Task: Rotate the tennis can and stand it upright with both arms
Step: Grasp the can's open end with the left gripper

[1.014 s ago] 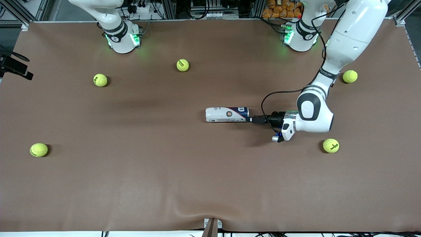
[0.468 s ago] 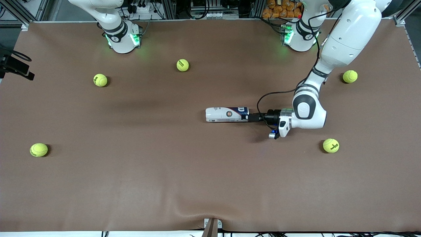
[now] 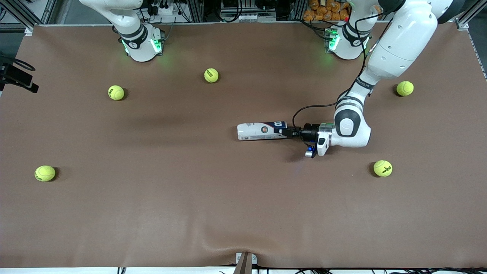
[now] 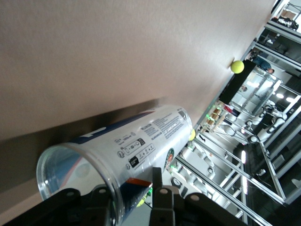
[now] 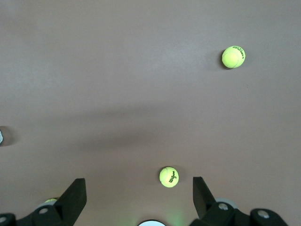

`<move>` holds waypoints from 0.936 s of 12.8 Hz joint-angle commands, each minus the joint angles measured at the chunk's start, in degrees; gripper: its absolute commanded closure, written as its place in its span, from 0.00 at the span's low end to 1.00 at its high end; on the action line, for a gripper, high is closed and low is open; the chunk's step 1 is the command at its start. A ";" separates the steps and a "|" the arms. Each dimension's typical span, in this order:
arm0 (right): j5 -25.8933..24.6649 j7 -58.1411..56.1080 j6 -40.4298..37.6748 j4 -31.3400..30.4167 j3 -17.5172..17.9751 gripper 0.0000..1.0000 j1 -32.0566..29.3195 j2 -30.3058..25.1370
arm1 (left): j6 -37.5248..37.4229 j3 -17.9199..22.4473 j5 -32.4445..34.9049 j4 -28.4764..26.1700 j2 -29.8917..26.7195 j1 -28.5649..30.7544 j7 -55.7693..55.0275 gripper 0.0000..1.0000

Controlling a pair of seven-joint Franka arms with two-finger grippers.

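The tennis can [image 3: 261, 131] lies on its side in the middle of the brown table, with a white and dark blue label. Its open end points toward the left arm's end of the table. My left gripper [image 3: 289, 132] is level with the table at that open end and is shut on the can's rim. In the left wrist view the tennis can [image 4: 136, 141] takes up the lower left, with one finger inside the clear mouth and the other finger [image 4: 156, 179] against its outer wall. My right gripper [image 5: 138, 197] hangs open high over the table with nothing between its fingers. It shows at the left edge of the front view.
Several yellow-green tennis balls are scattered on the table: one [image 3: 211, 75] near the right arm's base, one [image 3: 116, 93], one [image 3: 45, 173], one [image 3: 405, 88] and one [image 3: 382, 168] near my left arm's elbow. My black right gripper juts in at the table's edge.
My left gripper slid forward onto the can's open end and its fingers closed on the rim. The can's held end shifted slightly. The right arm stayed still.
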 commanded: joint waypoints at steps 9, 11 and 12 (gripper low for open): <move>-0.05 -0.81 0.32 -0.82 0.20 0.00 -0.50 -1.14 | -2.48 0.34 4.25 7.57 -5.92 -2.01 -24.88 1.00; -0.05 -0.81 0.32 -0.82 0.20 0.00 -0.50 -1.14 | -2.48 -0.10 14.42 11.69 -7.51 -2.81 -38.23 1.00; -0.05 -0.81 0.32 -0.82 0.20 0.00 -0.41 -1.14 | -2.48 -0.36 18.82 14.06 -7.43 -3.25 -44.74 1.00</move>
